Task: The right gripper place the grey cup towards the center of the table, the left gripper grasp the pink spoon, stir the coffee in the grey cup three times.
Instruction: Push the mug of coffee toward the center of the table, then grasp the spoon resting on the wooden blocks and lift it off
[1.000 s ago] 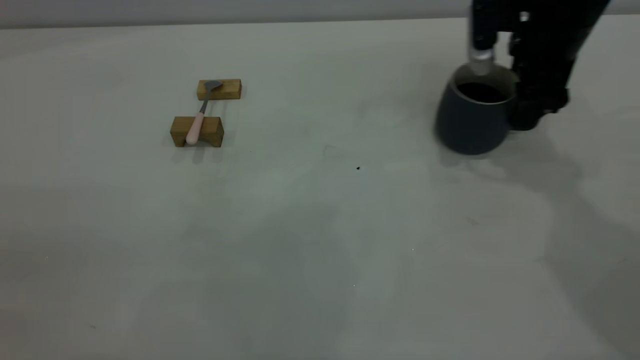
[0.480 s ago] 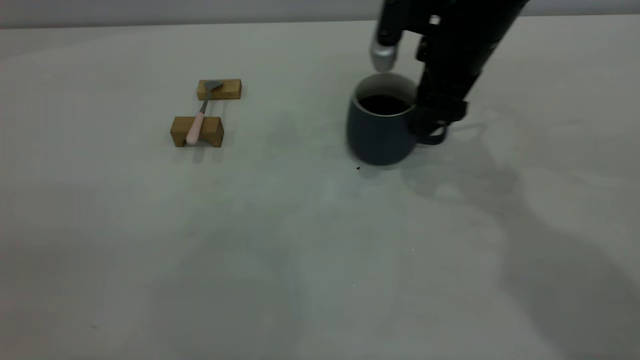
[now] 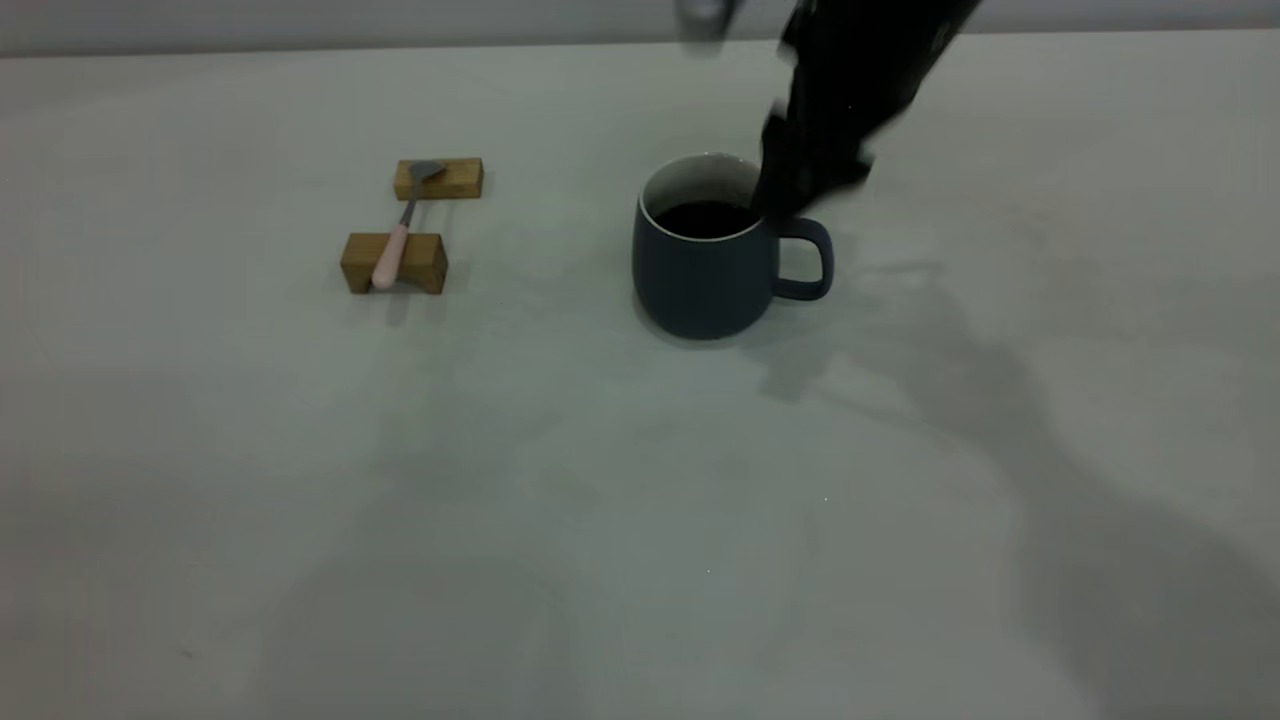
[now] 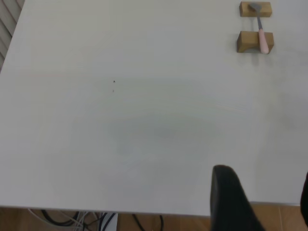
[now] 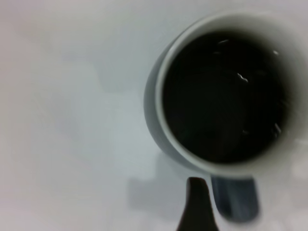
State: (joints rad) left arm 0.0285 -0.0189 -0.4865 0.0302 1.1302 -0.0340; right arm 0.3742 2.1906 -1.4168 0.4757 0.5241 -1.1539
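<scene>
The grey cup (image 3: 700, 265) stands upright near the middle of the table (image 3: 640, 480), its handle (image 3: 812, 262) free and pointing right. Dark coffee (image 3: 708, 218) fills it, and the same coffee (image 5: 224, 96) fills the right wrist view. My right gripper (image 3: 790, 190) hangs just above the handle, open and holding nothing; one of its fingers (image 5: 196, 207) shows beside the handle. The pink spoon (image 3: 398, 240) lies across two wooden blocks at the left, and the spoon (image 4: 261, 34) also shows far off in the left wrist view. My left gripper (image 4: 267, 202) is open over the table's edge.
Two tan wooden blocks (image 3: 394, 262) (image 3: 440, 179) carry the spoon. Beyond the table's edge in the left wrist view are a wooden floor and cables (image 4: 72, 219).
The right gripper carried the cup from the far right to the table's middle, set it down, let go of the handle and rose. Spoon and blocks have not moved.
</scene>
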